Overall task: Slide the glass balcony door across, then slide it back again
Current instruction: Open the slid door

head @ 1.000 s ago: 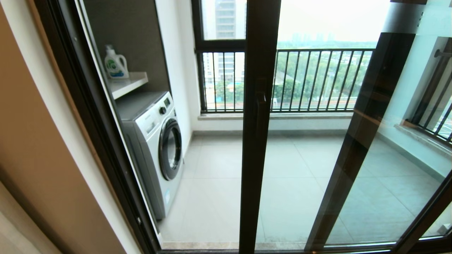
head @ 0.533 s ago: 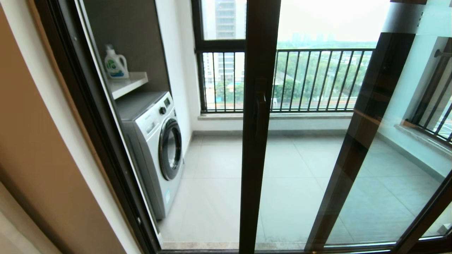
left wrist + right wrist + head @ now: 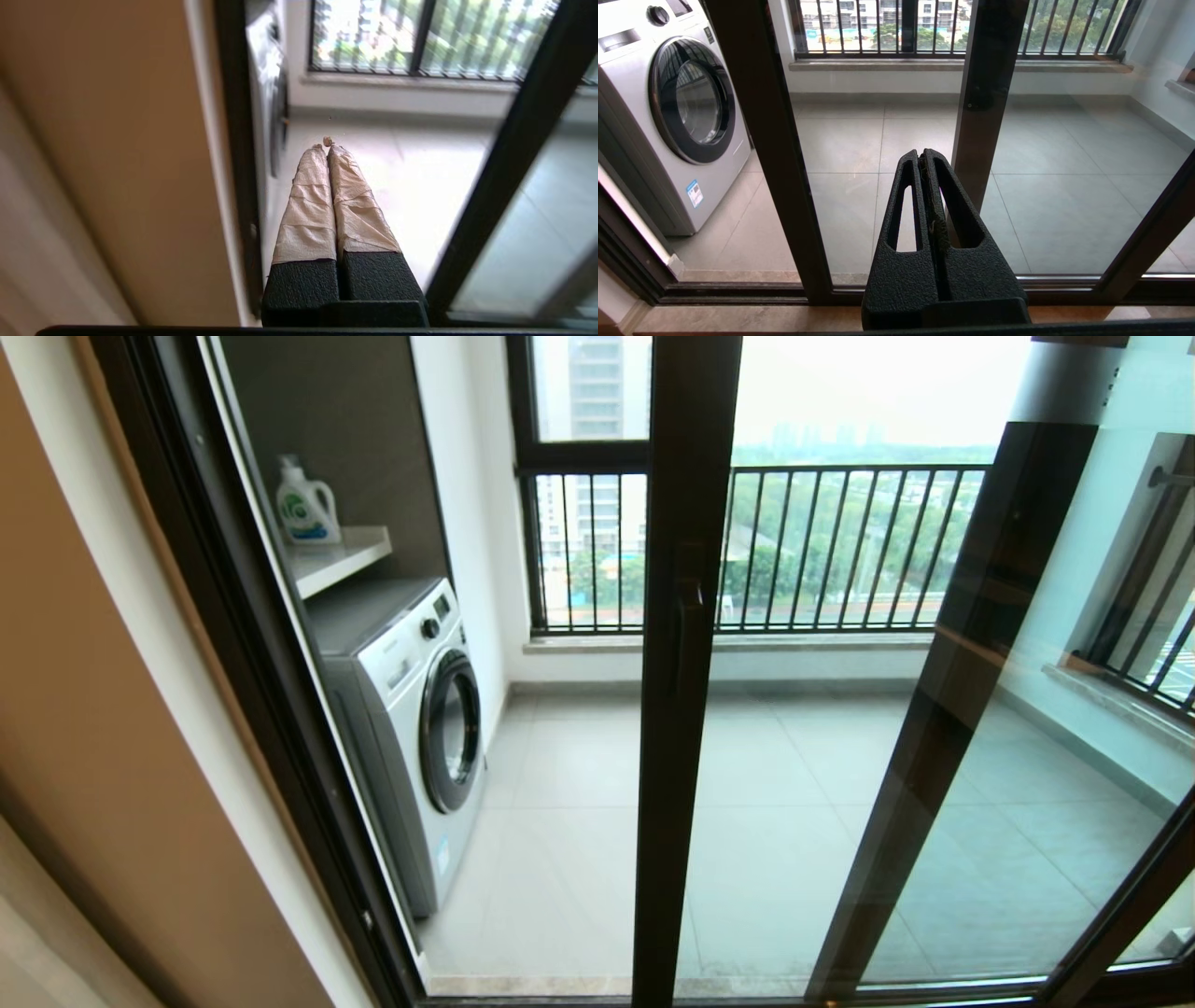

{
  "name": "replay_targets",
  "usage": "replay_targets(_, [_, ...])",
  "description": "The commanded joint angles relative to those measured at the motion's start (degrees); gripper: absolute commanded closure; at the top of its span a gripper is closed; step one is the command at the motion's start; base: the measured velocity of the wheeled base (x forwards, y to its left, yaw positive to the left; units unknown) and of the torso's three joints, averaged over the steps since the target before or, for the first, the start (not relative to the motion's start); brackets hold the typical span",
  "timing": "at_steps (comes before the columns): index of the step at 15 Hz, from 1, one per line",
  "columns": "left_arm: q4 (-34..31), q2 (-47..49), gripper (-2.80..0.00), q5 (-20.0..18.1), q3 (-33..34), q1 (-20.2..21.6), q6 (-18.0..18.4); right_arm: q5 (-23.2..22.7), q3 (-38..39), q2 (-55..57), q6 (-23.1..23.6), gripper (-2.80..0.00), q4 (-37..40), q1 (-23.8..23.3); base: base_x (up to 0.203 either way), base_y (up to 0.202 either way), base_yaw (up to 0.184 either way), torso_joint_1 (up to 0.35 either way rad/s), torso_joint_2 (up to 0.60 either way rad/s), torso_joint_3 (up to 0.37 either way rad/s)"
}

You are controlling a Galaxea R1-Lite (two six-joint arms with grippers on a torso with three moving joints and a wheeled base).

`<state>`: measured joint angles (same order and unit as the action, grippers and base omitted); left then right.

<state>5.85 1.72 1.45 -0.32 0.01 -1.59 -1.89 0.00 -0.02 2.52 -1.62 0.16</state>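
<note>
The glass balcony door [image 3: 794, 803] stands partly slid across, its dark upright edge [image 3: 681, 756] at the middle of the head view with the black bar handle [image 3: 691, 635] on it. An open gap lies between that edge and the left door frame [image 3: 280, 709]. Neither arm shows in the head view. My left gripper [image 3: 324, 145], fingers wrapped in beige tape, is shut on nothing and points through the gap, apart from the door's edge [image 3: 514, 163]. My right gripper [image 3: 923, 154] is shut and empty, low before the door's glass, right of its edge [image 3: 770, 163].
A white washing machine [image 3: 420, 719] stands left on the balcony, with a detergent bottle [image 3: 303, 504] on the shelf above. A second dark-framed glass panel [image 3: 952, 709] overlaps at the right. A railed window [image 3: 840, 551] closes the far side. The beige wall [image 3: 84, 756] is at my left.
</note>
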Motion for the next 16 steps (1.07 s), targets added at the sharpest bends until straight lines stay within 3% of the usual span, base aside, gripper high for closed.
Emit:
replay_targets(1, [-4.2,-1.6,0.0,-5.2,-0.2,-0.2,-2.8,0.0,0.7,0.0,0.0,0.0,0.0,-0.1,0.0,0.0,0.0,0.0,0.0,0.0])
replay_targets(2, [-2.8,-1.5,0.0,-2.7,0.2,-0.2,-3.6,0.0,0.7,0.0,0.0,0.0,0.0,0.0,0.0,0.0,0.0,0.0,0.0,0.0])
replay_targets(3, [-3.1,-1.5,0.0,-1.0,0.3,-0.2,-2.2,0.0,0.7,0.0,0.0,0.0,0.0,0.0,0.0,0.0,0.0,0.0,0.0,0.0])
replay_targets(5, [-6.3,-1.6,0.0,-1.8,0.1,-0.2,4.9,0.0,0.7,0.0,0.0,0.0,0.0,0.0,0.0,0.0,0.0,0.0,0.0,0.0])
replay_targets(6, [-9.4,-1.6,0.0,-2.9,-0.5,-0.2,6.5,0.0,0.7,0.0,0.0,0.0,0.0,-0.1,0.0,0.0,0.0,0.0,0.0,0.0])
replay_targets(8, [-6.2,-1.6,0.0,-3.6,0.2,-0.2,6.7,0.0,0.7,0.0,0.0,0.0,0.0,0.0,0.0,0.0,0.0,0.0,0.0,0.0])
replay_targets(10, [-5.8,-1.6,0.0,-3.2,0.3,-0.2,2.8,0.0,0.7,0.0,0.0,0.0,0.0,0.0,0.0,0.0,0.0,0.0,0.0,0.0])
replay_targets(14, [-5.8,-1.6,0.0,-2.7,0.3,-0.2,3.4,0.0,0.7,0.0,0.0,0.0,0.0,0.0,0.0,0.0,0.0,0.0,0.0,0.0])
replay_targets(16, [-5.9,-1.6,0.0,-2.9,0.3,-0.2,5.7,0.0,0.7,0.0,0.0,0.0,0.0,0.0,0.0,0.0,0.0,0.0,0.0,0.0])
